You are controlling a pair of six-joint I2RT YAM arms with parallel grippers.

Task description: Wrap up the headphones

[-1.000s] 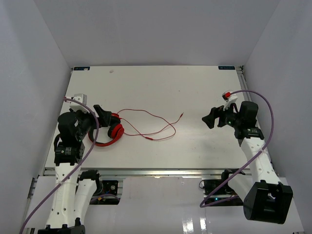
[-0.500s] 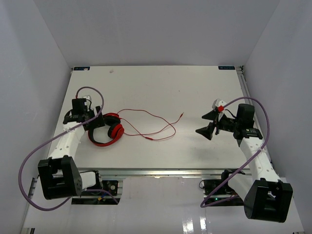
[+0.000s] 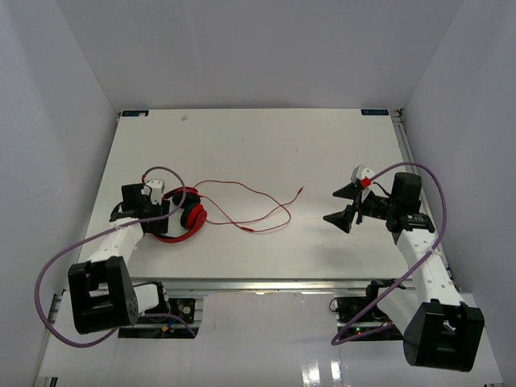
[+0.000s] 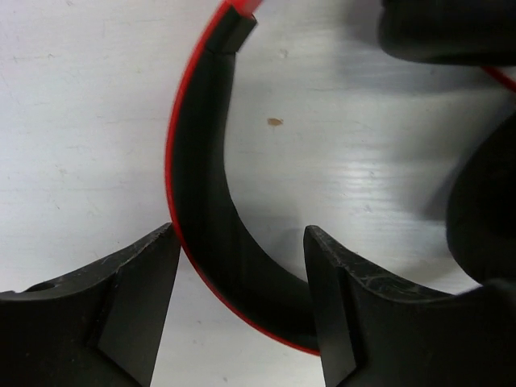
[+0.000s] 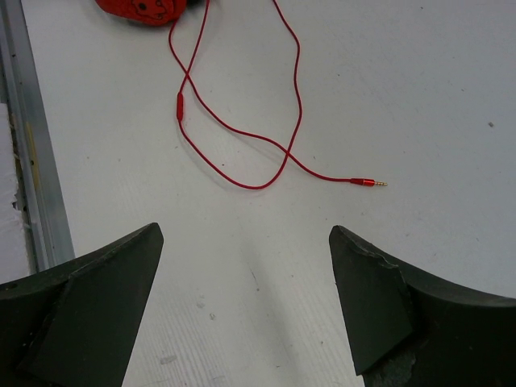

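The headphones [image 3: 179,216] lie flat on the table [image 3: 266,145], right at the left tool [image 4: 239,235] and well apart from the right tool [image 3: 341,206]. Their headband [image 4: 201,201], black inside with a red outer edge, curves through the gap between the left tool's fingers [image 4: 105,314]. One finger sits just outside the red edge and the other on the inner side of the arc. The left tool is released, with its jaws spread to either side of the band and not clamped on it. Whether the outer fingertip touches the red edge cannot be told. The dark pad of an ear cup [image 4: 484,210] fills the right side of that wrist view, just beyond the inner finger. A small brown speck [image 4: 275,122] marks the table ahead of the left tool, inside the band's curve.

From the headphones the thin red cable [image 5: 299,81] runs away from the left tool toward the right tool, lying loose on the table in crossing loops. One strand carries a short thicker piece [image 5: 179,106]. The plug [image 5: 367,182] lies at the cable's free end, ahead of the right tool and toward the finger on the right of its wrist view.

The right tool is also released, with its jaws wide and nothing between them. The cable loops lie ahead of it. A metal rail [image 5: 24,145] along the table's edge runs past its other finger.
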